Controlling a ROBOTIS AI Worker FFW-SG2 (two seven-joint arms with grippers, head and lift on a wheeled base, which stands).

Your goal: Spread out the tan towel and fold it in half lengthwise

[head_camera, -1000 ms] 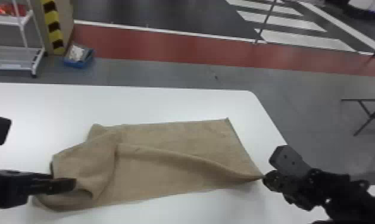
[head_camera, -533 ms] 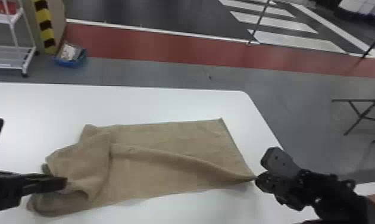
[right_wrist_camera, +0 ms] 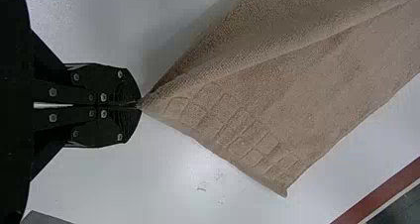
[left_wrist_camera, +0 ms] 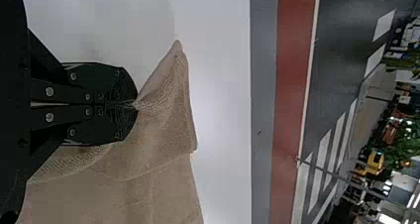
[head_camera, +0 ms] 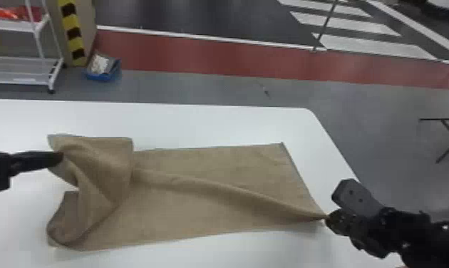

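Left gripper (head_camera: 59,158): clamped on the left end of the tan towel (head_camera: 213,206), which is bunched in loose folds. Towel body: on the white table (head_camera: 199,121), ridge running rightward. Right gripper (head_camera: 328,216): clamped on the towel's near right corner

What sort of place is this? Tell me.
Probably an industrial or warehouse-like hall: a grey floor with white painted stripes, a white metal shelf rack and a yellow-and-black striped post.
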